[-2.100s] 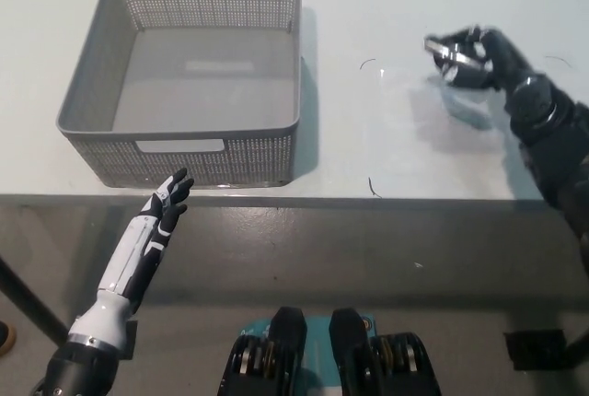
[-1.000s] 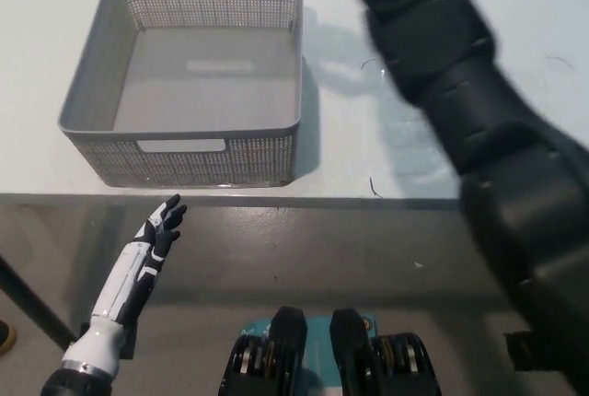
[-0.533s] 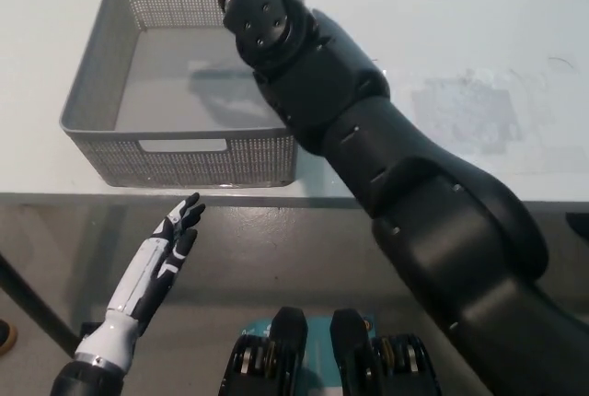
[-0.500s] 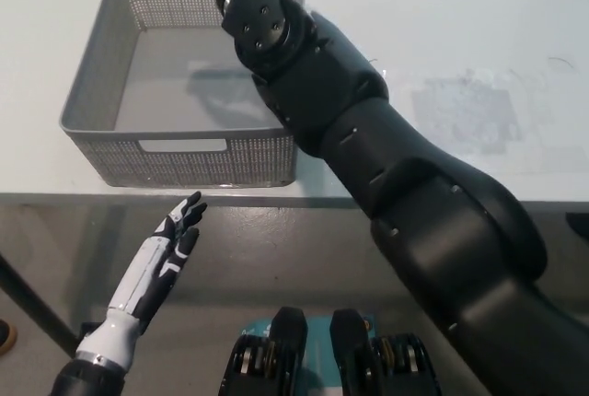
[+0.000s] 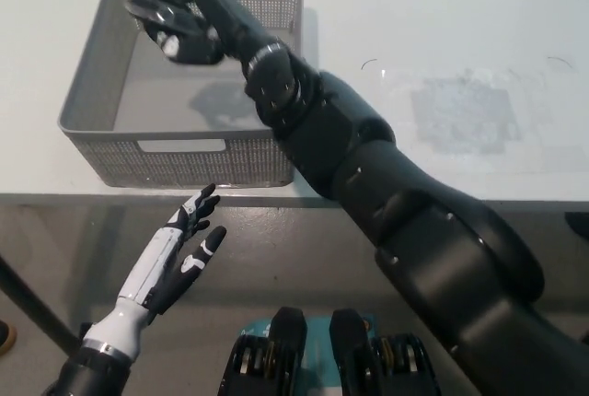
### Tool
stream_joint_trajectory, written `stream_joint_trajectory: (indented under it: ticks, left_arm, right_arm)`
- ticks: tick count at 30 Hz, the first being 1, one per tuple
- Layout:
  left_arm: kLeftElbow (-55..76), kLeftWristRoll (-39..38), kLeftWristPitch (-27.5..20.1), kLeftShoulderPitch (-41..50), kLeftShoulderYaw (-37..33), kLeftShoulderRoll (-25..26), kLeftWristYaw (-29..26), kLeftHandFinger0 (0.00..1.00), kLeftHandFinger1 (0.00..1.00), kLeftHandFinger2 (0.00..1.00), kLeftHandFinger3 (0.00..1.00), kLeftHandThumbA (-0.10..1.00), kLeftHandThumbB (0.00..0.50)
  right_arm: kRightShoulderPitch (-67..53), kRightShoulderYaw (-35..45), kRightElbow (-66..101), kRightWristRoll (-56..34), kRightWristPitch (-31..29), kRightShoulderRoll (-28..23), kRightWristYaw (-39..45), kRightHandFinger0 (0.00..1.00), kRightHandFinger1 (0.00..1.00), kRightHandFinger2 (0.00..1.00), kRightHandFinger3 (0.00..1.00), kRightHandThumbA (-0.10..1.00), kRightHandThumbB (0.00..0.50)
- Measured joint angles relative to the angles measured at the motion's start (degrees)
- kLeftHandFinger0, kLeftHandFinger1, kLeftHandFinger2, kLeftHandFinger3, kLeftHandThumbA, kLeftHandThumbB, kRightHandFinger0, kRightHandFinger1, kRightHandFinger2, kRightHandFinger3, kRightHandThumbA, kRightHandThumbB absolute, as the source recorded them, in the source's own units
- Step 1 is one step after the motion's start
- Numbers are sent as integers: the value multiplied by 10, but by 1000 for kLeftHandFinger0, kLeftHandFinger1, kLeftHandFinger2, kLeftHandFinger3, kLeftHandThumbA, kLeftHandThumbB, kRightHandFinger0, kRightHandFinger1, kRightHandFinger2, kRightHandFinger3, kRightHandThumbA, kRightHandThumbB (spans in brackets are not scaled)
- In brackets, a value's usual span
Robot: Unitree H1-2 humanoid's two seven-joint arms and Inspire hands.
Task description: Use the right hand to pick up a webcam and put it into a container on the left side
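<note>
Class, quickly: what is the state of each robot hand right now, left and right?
Left robot hand: open, holding nothing, held in the air in front of the table edge.
Right robot hand: closed on the webcam, over the gray basket.

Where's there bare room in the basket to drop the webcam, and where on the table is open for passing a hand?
The basket floor is bare from the near wall to the far wall; the right hand, shut on the webcam, hangs over its far half. The table right of the basket is bare but for a clear plastic sheet and thin black wires. The black arm crowds the basket's near right corner. The left hand is held open in the air in front of the table edge.
</note>
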State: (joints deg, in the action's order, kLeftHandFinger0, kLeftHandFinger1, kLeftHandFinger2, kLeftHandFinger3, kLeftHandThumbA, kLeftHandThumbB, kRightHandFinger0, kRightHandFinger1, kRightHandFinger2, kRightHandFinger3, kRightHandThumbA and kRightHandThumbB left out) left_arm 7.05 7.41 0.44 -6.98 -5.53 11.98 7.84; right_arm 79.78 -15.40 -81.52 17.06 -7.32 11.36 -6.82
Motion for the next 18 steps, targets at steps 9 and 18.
stream_joint_trajectory:
  ticks: [9, 18]
  left_arm:
    - [3, 6, 3, -6, -3, 4, 0, 1000, 1000, 1000, 1000, 882, 77]
    - [9, 8, 5, -16, -4, 8, 1, 1000, 1000, 1000, 1000, 899, 88]
  right_arm:
    - [-22, -26, -10, 13, 9, -14, -3, 0, 347, 727, 651, -100, 225]
    - [-28, -56, -11, 30, 29, -21, -2, 823, 1000, 1000, 1000, 400, 313]
